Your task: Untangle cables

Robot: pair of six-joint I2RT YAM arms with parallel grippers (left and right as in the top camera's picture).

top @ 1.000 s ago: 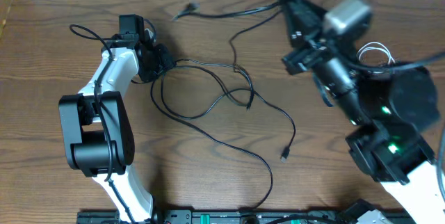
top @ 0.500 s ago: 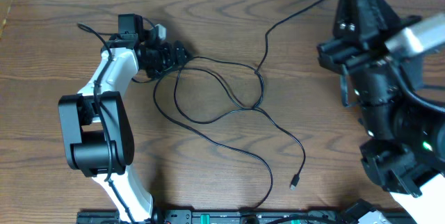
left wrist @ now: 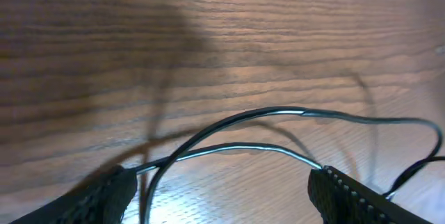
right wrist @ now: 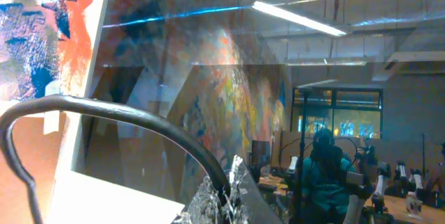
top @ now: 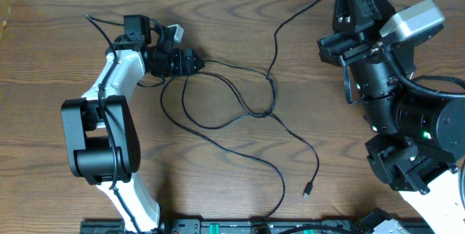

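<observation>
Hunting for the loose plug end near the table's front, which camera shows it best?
Overhead: the plug end lies unobstructed on the table. Left wrist shows only cable loops; right wrist only a clamped cable stretch.

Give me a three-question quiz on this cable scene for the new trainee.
1. True or false: the left tool stands open.
2. What does the right tool clamp? A: a black cable. B: a white cable. C: nothing.
3. Fill in: the loose plug lies on the ____.
Key: 1 true; 2 A; 3 table.
</observation>
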